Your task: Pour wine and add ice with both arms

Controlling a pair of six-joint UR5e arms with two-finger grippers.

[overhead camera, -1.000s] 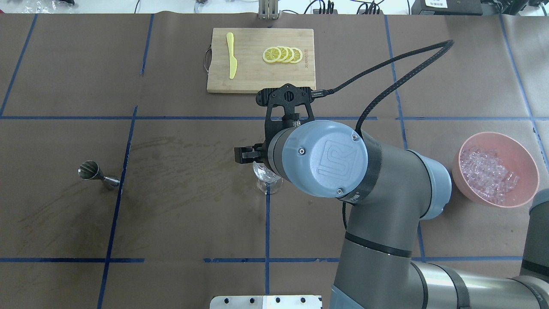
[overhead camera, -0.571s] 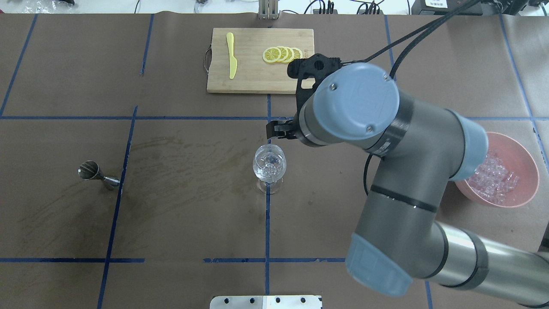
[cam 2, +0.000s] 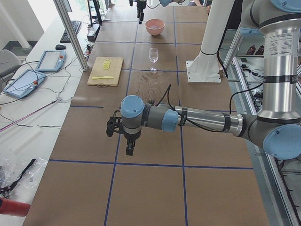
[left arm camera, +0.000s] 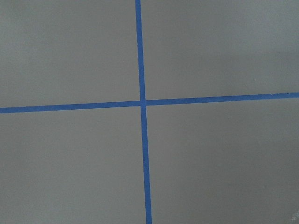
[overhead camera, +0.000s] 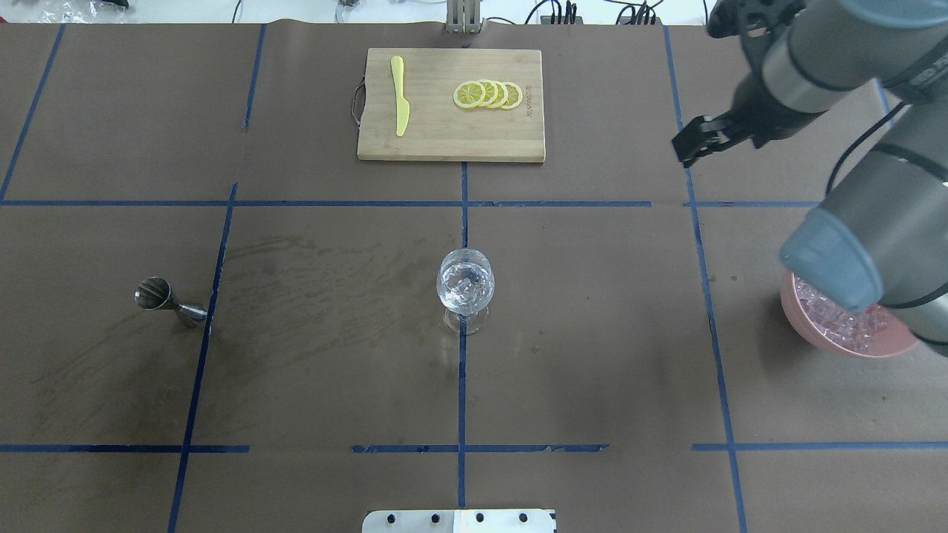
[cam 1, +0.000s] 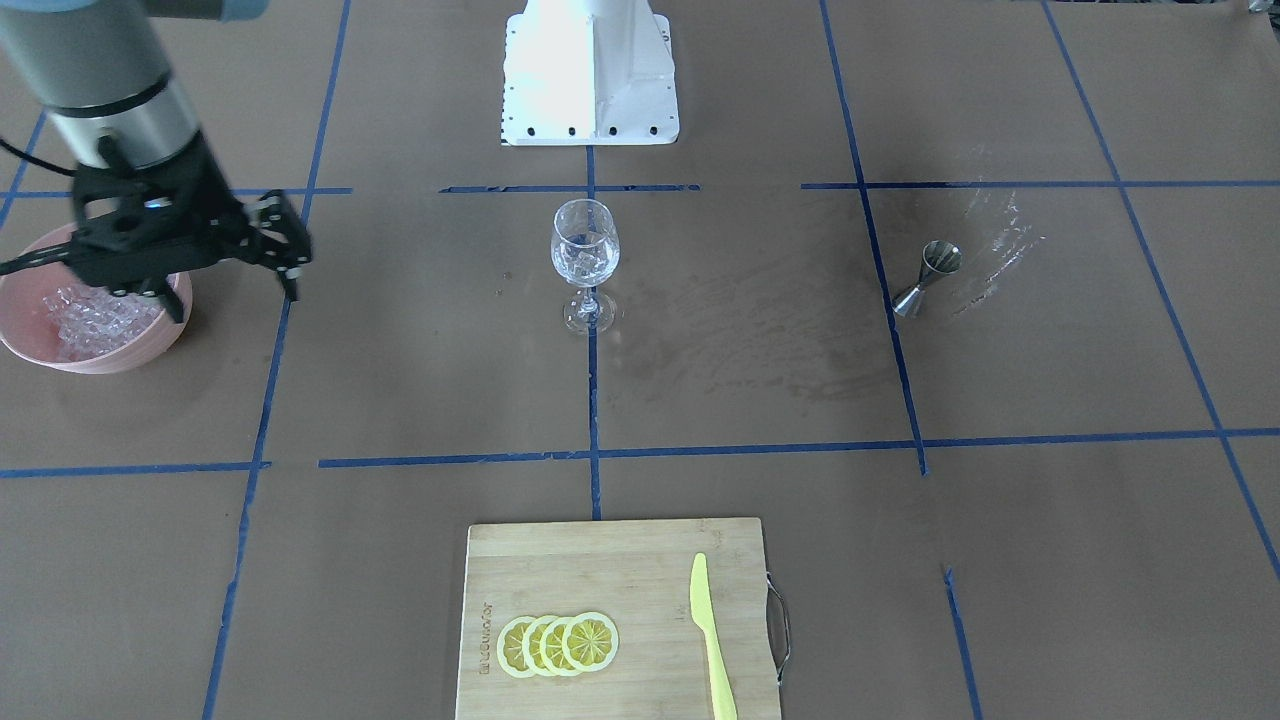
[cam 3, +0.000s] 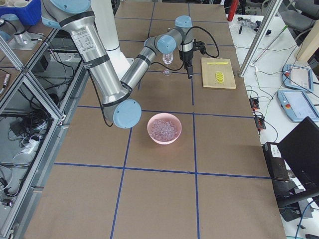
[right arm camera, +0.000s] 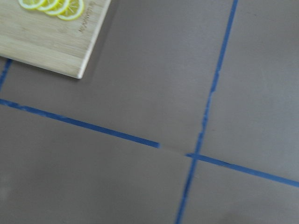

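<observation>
A clear wine glass [overhead camera: 465, 289] stands upright at the table's middle with a few ice cubes [overhead camera: 466, 285] in its bowl; it also shows in the front view [cam 1: 585, 250]. More ice [cam 1: 85, 312] fills a pink bowl [overhead camera: 807, 326] at the right, partly hidden by my right arm's elbow [overhead camera: 837, 266]. My right gripper [cam 1: 236, 290] hangs open and empty above the table by the bowl, far from the glass; one finger [overhead camera: 692, 142] shows from overhead. My left gripper [cam 2: 129, 148] shows only in the exterior left view, hanging well above bare table; I cannot tell whether it is open or closed.
A steel jigger [overhead camera: 159, 296] stands upright at the left. A bamboo cutting board [overhead camera: 444, 137] at the far middle holds lemon slices [overhead camera: 489, 95] and a yellow knife [overhead camera: 400, 96]. The white robot base [cam 1: 590, 70] sits at the near edge.
My right arm swung from over the wine glass back and to the right, toward the pink bowl. The glass is now uncovered, with ice in it. Nothing else moved.
</observation>
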